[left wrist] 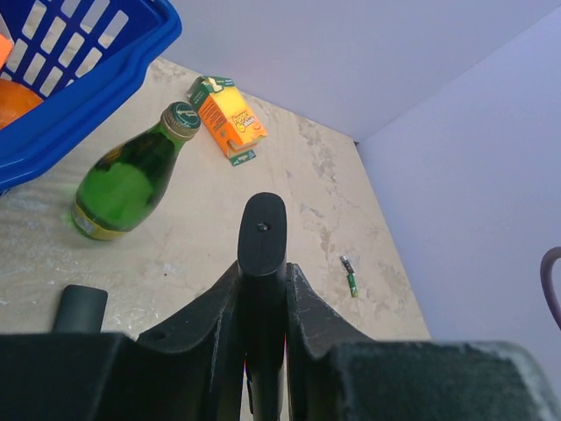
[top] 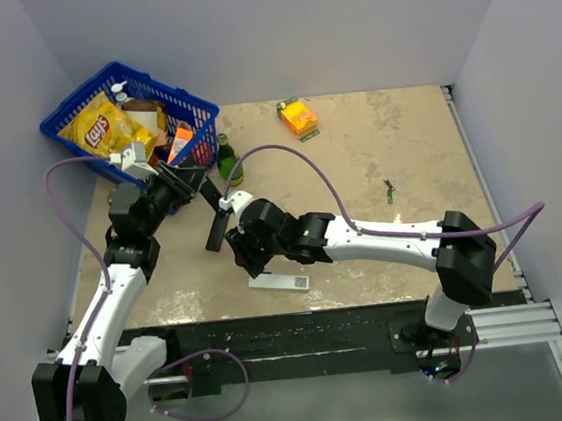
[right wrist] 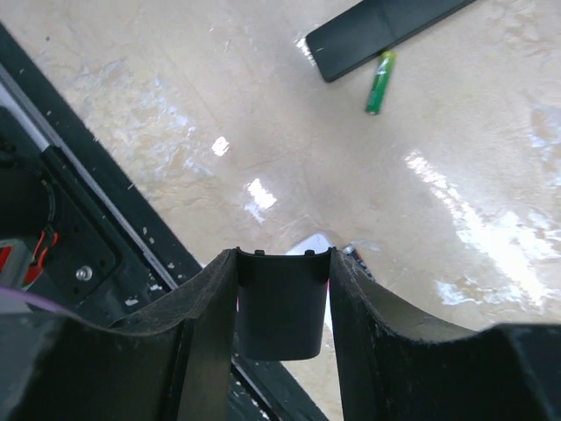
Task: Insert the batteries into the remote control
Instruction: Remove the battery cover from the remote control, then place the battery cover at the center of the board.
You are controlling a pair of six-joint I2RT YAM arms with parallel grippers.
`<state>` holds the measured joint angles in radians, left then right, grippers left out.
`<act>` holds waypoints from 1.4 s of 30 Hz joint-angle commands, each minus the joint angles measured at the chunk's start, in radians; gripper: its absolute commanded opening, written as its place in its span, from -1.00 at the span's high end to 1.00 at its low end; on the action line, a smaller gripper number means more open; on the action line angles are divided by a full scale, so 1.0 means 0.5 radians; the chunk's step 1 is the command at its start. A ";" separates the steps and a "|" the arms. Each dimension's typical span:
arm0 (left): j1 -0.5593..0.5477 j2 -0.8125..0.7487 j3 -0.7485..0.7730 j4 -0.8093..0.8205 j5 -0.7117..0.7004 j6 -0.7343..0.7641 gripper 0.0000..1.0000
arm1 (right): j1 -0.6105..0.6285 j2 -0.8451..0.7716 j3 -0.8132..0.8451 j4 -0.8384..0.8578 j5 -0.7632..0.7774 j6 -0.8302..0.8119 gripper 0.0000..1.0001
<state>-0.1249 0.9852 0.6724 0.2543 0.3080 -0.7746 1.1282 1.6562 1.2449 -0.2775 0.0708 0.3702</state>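
My left gripper (left wrist: 263,267) is shut on the black remote control (left wrist: 262,230), whose rounded end sticks out past the fingers. In the top view it (top: 209,190) hovers beside the basket. My right gripper (right wrist: 280,259) is shut on a short black curved cover (right wrist: 279,307) and sits just right of it (top: 245,254). Two batteries lie end to end on the right of the table. Another battery (right wrist: 379,82) lies beside the end of a flat black bar (right wrist: 377,31) (top: 216,232). I cannot tell how that bar relates to the held remote.
A green glass bottle (left wrist: 127,180) (top: 225,159) stands by the blue basket (top: 60,118) of snacks at the back left. An orange box (top: 297,117) lies at the back. A flat white remote (top: 279,283) lies near the front rail (top: 304,334).
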 commanded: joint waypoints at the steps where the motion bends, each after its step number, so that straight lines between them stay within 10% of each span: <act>1: 0.001 -0.013 0.033 0.115 0.019 0.018 1.00 | -0.020 -0.042 0.161 -0.098 0.232 -0.022 0.66; 18: 0.001 -0.166 0.149 -0.002 0.249 0.414 1.00 | -0.881 -0.380 -0.541 -0.384 0.325 0.125 0.71; 31: 0.001 -0.418 0.024 -0.254 0.323 0.696 1.00 | -0.971 -0.021 -0.609 -0.276 0.313 0.094 0.67; 42: 0.001 -0.400 0.005 -0.226 0.353 0.690 1.00 | -0.971 -0.011 -0.628 -0.264 0.297 0.088 0.01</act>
<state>-0.1249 0.7876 0.6739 0.1074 0.4683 -0.4515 0.6456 1.6577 0.9409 -0.4259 0.2180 0.4152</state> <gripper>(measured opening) 0.238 0.463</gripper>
